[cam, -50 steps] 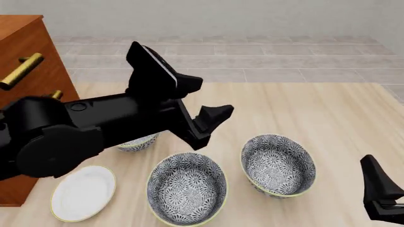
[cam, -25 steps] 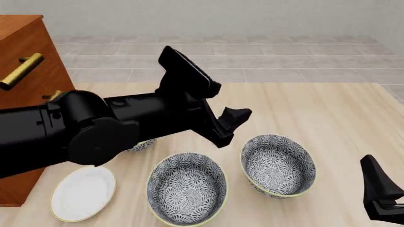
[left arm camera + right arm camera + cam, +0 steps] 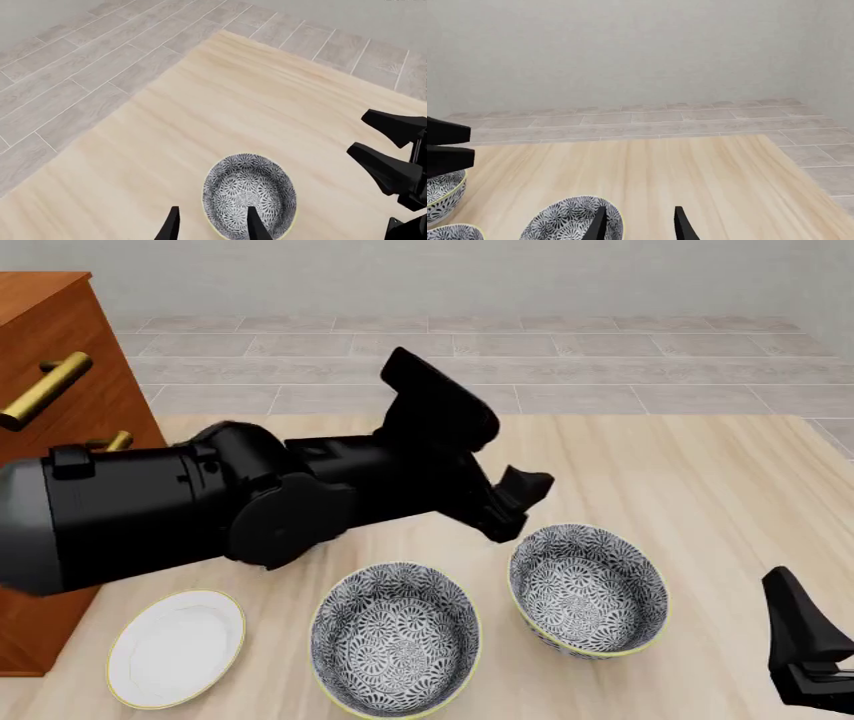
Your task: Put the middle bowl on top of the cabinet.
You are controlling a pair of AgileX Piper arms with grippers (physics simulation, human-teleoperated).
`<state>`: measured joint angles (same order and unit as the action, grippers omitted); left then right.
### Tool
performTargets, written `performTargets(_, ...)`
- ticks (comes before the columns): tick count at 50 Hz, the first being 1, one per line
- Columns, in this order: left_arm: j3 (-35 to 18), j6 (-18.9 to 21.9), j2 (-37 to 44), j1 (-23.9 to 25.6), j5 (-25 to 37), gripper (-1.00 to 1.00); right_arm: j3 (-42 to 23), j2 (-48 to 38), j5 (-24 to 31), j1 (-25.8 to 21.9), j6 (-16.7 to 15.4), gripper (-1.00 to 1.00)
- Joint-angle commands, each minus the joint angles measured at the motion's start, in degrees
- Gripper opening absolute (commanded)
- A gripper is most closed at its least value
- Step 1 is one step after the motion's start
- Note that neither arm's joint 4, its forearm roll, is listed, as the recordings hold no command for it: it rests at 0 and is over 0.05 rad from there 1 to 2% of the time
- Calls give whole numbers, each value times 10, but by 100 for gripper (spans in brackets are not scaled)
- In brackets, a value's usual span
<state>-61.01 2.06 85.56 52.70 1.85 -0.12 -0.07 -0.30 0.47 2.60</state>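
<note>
Non-task items: flat white plate [image 3: 175, 648] with yellow rim, near-left on the light wood desk [image 3: 707, 490]. Right-hand patterned bowl [image 3: 587, 589] upright on the desk, apart from the plate. Grey tiled floor [image 3: 534, 360] beyond the far desk edge, plain pale wall [image 3: 467, 275] behind.

Table [image 3: 694, 470]: pale wood-grain top. Floor [image 3: 534, 370]: grey plank tiles with light joints, beyond the table's far edge. Wall [image 3: 627, 50]: plain pale grey. Lighting: even, soft.

simulated home room: wood table [image 3: 694, 480], tiled floor [image 3: 534, 370], cabinet [image 3: 54, 350].
</note>
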Motion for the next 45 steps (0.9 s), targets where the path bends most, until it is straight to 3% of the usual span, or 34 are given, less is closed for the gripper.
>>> performTargets(1, -18, -29, 33, -6, 4, 100, -1, 0, -1, 0, 3, 100)
performTargets(45, -27, -87, 90, -27, 5, 100, 0, 1, -13, 8, 17, 100)
